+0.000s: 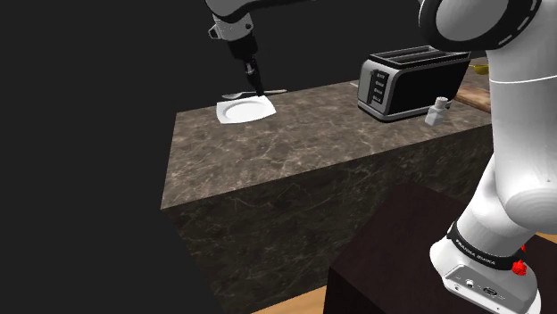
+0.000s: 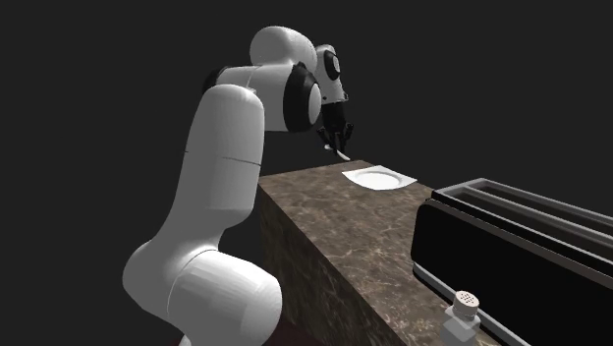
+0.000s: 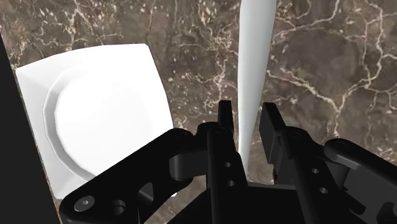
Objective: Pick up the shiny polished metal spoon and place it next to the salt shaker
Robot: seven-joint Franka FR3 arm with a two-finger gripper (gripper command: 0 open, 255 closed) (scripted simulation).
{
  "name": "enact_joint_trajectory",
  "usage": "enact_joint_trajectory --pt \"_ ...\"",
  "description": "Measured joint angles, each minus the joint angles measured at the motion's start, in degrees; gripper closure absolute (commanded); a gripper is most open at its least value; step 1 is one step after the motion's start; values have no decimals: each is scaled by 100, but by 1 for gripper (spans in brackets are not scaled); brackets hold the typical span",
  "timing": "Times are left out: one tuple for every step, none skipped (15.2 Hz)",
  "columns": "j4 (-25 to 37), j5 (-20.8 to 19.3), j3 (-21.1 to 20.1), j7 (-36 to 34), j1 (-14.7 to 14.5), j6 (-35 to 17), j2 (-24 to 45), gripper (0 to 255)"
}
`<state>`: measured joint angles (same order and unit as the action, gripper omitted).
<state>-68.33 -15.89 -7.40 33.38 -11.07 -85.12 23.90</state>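
The fingers (image 3: 224, 118) of the gripper (image 3: 248, 118) stood apart astride the handle of the spoon (image 3: 254, 51), already clasping it. The spoon was held up by the far edge of the counter (image 1: 312, 134), just behind the plate (image 1: 245, 110). Carry and placing remained, judging by this: the salt shaker (image 1: 438, 110) stood well apart, beside the toaster (image 1: 411, 82).

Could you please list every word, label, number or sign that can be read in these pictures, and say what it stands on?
White lettering on the black band near the base of the white arm: too small to read.
Pale marks on the end panel of the black and silver toaster: too small to read.
No other writing.
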Motion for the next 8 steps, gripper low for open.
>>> enact_joint_trajectory --pt "41 0 1 12 -1 42 -2 255" --pt "-130 15 1 26 28 7 -140 255" --pt "-407 38 4 52 77 -59 -360 255" --pt "-768 63 15 84 143 -203 -592 255" --pt "-1179 92 28 114 208 -357 -859 255" --pt "-1605 124 41 143 266 -493 -1162 255" --pt "-1848 144 62 198 314 -551 -1364 255" --pt "-2148 164 85 246 363 -649 -1584 255"
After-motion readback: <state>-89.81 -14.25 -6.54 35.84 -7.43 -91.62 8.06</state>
